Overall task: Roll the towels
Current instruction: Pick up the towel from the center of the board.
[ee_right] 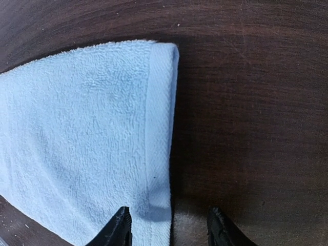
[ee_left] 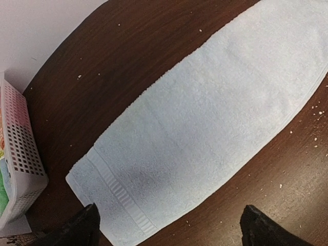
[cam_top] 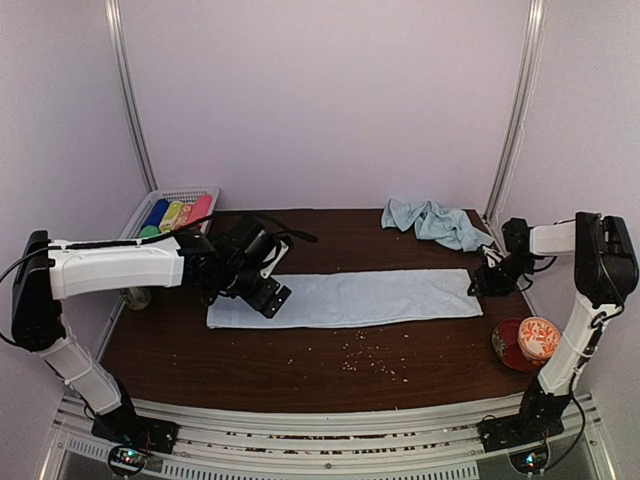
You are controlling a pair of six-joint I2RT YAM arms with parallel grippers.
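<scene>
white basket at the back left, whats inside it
In the white basket lie a blue roll, a yellow roll, a pink roll and, nearest, a green roll. The left arm covers its near end, so anything more there cannot be seen.

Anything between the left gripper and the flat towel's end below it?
Nothing visible does. The open left gripper hangs above the hemmed short end of the flat pale-blue cloth towel, with only bare towel and dark wooden table below it. The white perforated plastic basket stands off to the side.
</scene>
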